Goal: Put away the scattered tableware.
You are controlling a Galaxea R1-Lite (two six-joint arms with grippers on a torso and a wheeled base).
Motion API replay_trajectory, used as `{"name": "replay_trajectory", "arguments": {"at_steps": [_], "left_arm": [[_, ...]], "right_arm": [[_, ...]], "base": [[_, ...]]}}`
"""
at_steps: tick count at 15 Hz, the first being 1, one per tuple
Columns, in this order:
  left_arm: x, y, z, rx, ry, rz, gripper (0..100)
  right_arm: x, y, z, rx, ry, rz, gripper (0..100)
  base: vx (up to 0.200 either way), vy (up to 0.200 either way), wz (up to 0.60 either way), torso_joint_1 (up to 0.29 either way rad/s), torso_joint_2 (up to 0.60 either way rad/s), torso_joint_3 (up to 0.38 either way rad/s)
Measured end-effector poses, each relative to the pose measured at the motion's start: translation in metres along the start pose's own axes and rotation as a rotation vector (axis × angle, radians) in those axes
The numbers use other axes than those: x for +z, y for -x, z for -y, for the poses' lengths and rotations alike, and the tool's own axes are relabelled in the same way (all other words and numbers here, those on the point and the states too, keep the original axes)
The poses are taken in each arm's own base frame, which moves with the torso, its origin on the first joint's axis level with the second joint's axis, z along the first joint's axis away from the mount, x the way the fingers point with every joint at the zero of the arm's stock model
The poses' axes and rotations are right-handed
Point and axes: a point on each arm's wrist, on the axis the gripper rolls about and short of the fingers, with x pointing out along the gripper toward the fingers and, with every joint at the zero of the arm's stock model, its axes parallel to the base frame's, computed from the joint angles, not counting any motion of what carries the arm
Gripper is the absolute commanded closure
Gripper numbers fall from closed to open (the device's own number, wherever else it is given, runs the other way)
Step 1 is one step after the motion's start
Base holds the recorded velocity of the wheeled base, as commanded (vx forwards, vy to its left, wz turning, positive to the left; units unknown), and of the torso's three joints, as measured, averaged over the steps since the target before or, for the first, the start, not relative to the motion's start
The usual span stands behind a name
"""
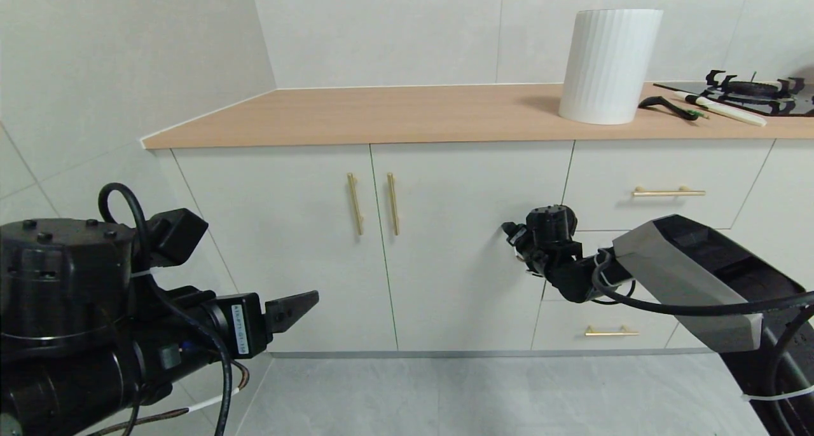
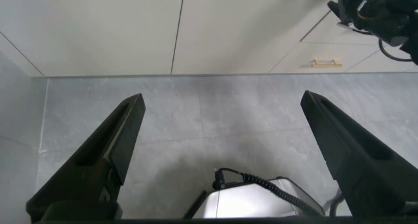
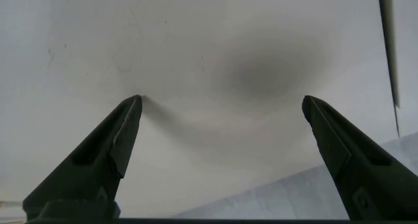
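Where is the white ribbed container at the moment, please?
In the head view the white ribbed container stands upright on the wooden countertop, on the right side, with a black-handled utensil lying just to its right.

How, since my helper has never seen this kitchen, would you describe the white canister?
Look along the wooden counter toward the stove at its right end. The canister stands upright just before it: tall, white, ribbed, unlike the slim utensils lying beside it.

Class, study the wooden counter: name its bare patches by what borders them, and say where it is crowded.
Free: the countertop from its left end to the white ribbed container. Crowded: right of the container, where a black-handled utensil and a white-handled utensil lie beside the stove burner.
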Motion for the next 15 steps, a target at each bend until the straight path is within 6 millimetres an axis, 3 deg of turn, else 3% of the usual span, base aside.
{"name": "replay_trajectory", "arguments": {"at_steps": [4,6,11,13,15], "left_arm": [[0.0,0.0,0.0,0.0,0.001,0.0,0],[0.001,0.001,0.0,0.0,0.002,0.005,0],[0.006,0.013,-0.001,-0.012,0.011,0.05,0],[0.009,0.031,-0.006,-0.023,0.026,0.109,0],[0.009,0.051,-0.013,-0.015,0.042,0.166,0]], "right_arm": [[0.004,0.008,-0.001,0.001,0.0,-0.008,0],[0.006,0.03,-0.012,0.035,0.009,-0.062,0],[0.04,0.126,-0.043,0.186,0.149,-0.107,0],[0.067,0.182,-0.049,0.242,0.232,-0.061,0],[0.086,0.238,-0.041,0.265,0.33,-0.013,0]], "base": [[0.0,0.0,0.0,0.0,0.0,0.0],[0.0,0.0,0.0,0.0,0.0,0.0],[0.0,0.0,0.0,0.0,0.0,0.0],[0.0,0.0,0.0,0.0,0.0,0.0],[0.0,0.0,0.0,0.0,0.0,0.0]]}}
